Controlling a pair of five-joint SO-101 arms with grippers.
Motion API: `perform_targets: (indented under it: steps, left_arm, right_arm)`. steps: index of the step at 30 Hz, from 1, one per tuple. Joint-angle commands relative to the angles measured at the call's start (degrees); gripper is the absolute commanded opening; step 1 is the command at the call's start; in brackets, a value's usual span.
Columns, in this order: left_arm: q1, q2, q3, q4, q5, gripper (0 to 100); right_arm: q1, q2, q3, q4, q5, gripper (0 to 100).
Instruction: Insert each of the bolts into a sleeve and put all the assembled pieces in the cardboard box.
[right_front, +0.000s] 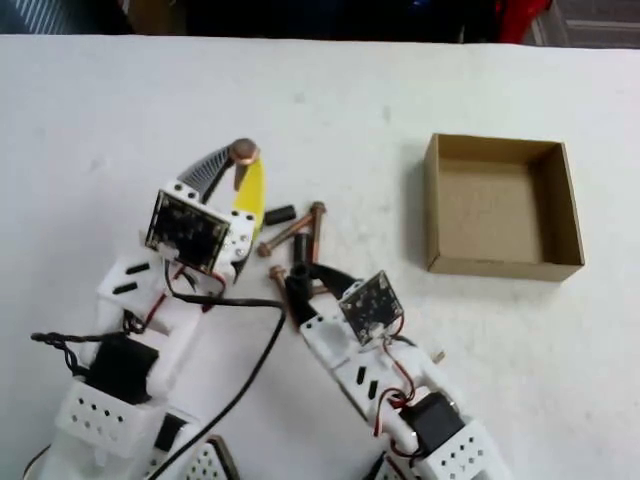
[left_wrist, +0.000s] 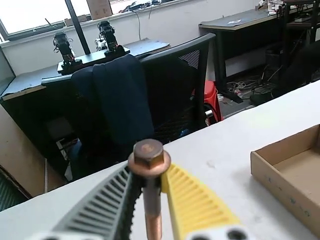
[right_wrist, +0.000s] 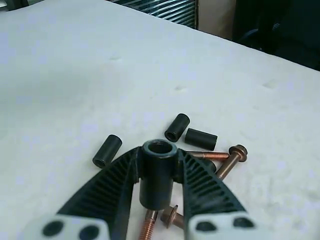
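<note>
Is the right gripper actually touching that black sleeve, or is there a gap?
Touching. The right wrist view shows the right gripper pressed against both sides of the upright sleeve, no gap.

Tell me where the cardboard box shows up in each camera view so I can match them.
High view: the cardboard box stands open on the right of the white table.
Left wrist view: a box corner lies past the bolt held in the left hand.
Right wrist view: faces loose sleeves and bolts instead.
Shared landmark: the white table.
</note>
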Motion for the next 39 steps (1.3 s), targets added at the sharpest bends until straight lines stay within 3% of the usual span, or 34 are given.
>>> perform_targets:
  steps: [1, 10, 23, 31, 39]
  left_arm:
    - [1.1, -1.5, -3.6, -2.0, 0.7, 2]
    - [3.9, -1.5, -4.0, -2.0, 0.7, 2]
    - [8.3, -1.5, -4.2, -2.0, 0.9, 2]
    - [7.9, -1.5, -4.7, -1.7, 15.8, 2]
    - [8.6, -1.5, -4.7, -1.6, 21.9, 2]
  right_arm:
    - [0.0, -1.1, -0.4, -4.5, 1.0, 1.7]
    - [-0.5, -1.1, 0.8, -10.6, 1.0, 1.7]
    - [-1.3, -1.2, -1.4, -10.6, 4.6, 1.7]
    - [3.2, -1.1, -0.7, -11.3, 4.6, 1.7]
    - [2.9, -1.1, 0.1, -12.7, 4.6, 1.7]
